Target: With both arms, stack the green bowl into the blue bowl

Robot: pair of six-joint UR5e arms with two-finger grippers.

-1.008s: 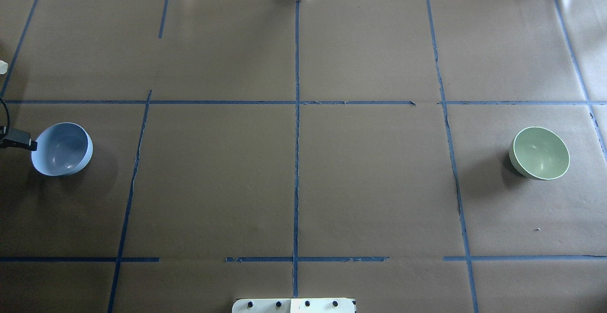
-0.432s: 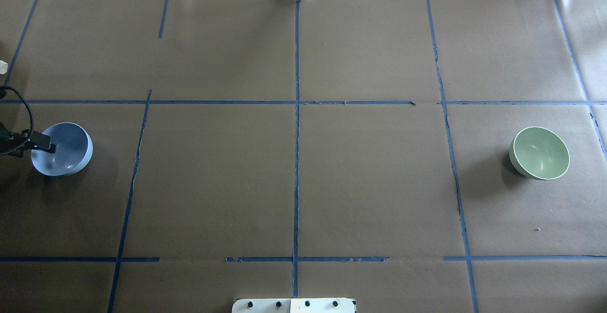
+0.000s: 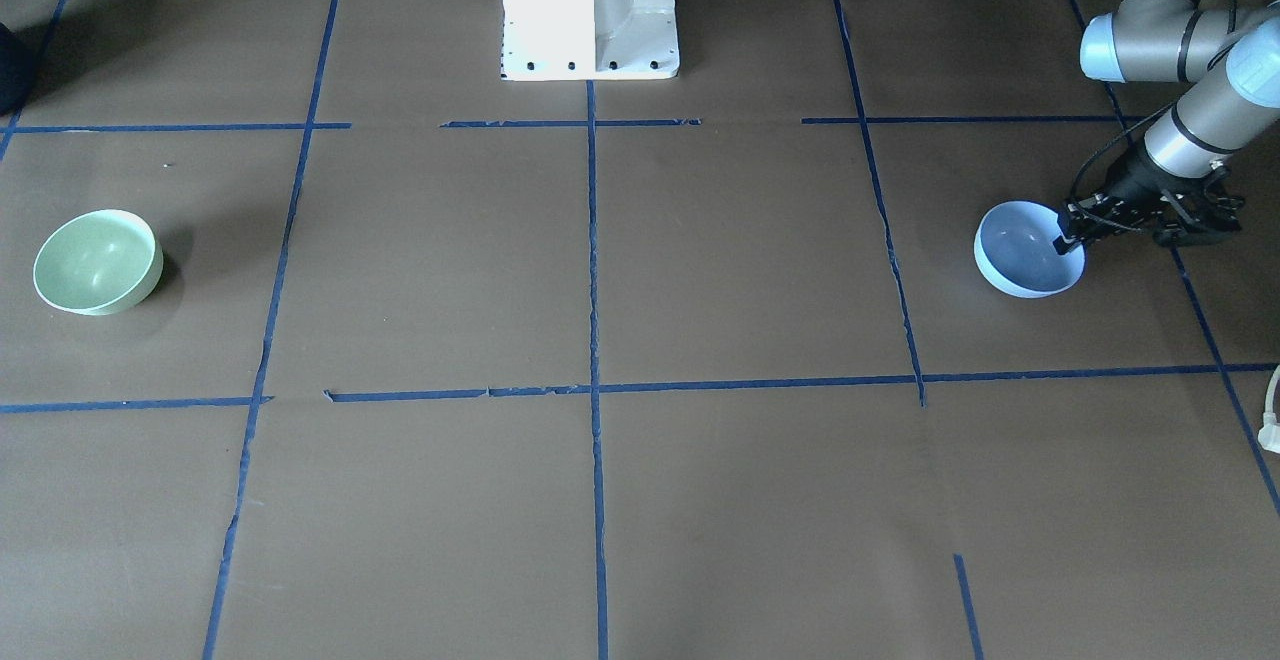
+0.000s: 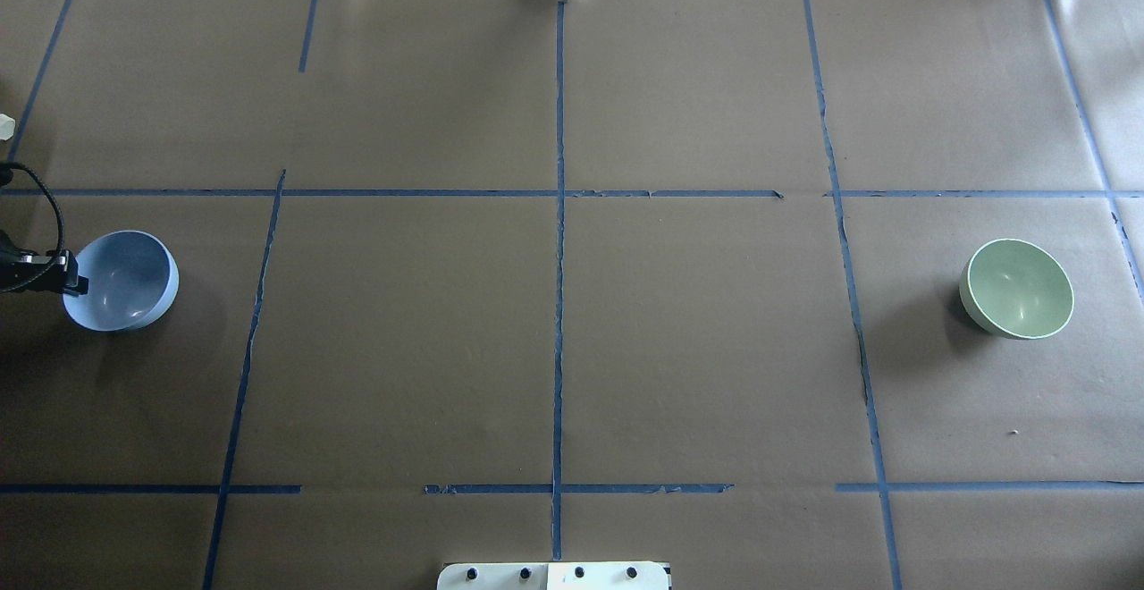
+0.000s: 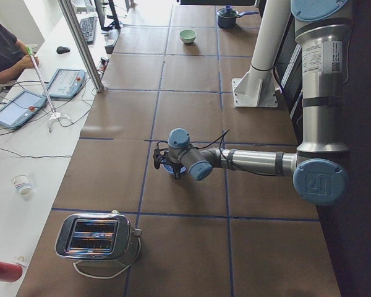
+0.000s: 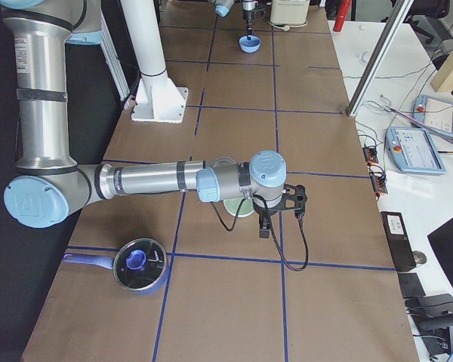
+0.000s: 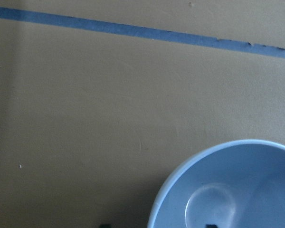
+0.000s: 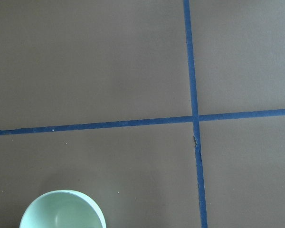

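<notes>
Straddling the rim of the blue bowl (image 3: 1028, 265) w/ the left gripper (image 3: 1068, 236): caught one fingertip (image 7: 209, 226) inside the wall and the other outside in the left wrist view, closing, nothing pinched yet. Judged the step as grasping this bowl, upright at the robot-left end of the table (image 3: 700, 290). Needed, prob., to sink a bit lower for more pad contact than just the lip, then to close squarely across the wall. Smooth, glossy wall, so likely to slip or tip if nipped at the very edge. Best lifted straight up and kept level.

Found the green bowl (image 3: 97, 262) upright at the opp. end, well apart from the blue one, w/ the right gripper (image 6: 264, 228) just beside it. Saw it spread, w/ only the side cam on it. Saw no fingers in the right wrist view, only that bowl's rim at the bottom edge.

Noted brown paper (image 4: 402, 349) over the tabletop, squared off w/ blue tape (image 3: 592, 340), torn in spots. Spotted a toaster (image 5: 96, 238) at the left arm's end, a lidded saucepan (image 6: 140, 264) near the right arm, and a white pedestal (image 3: 590, 10) at the robot's base. Made out an operator (image 5: 3, 49) at a side bench w/ tablets (image 5: 17, 108), cables and a paper cup (image 5: 21, 184).
</notes>
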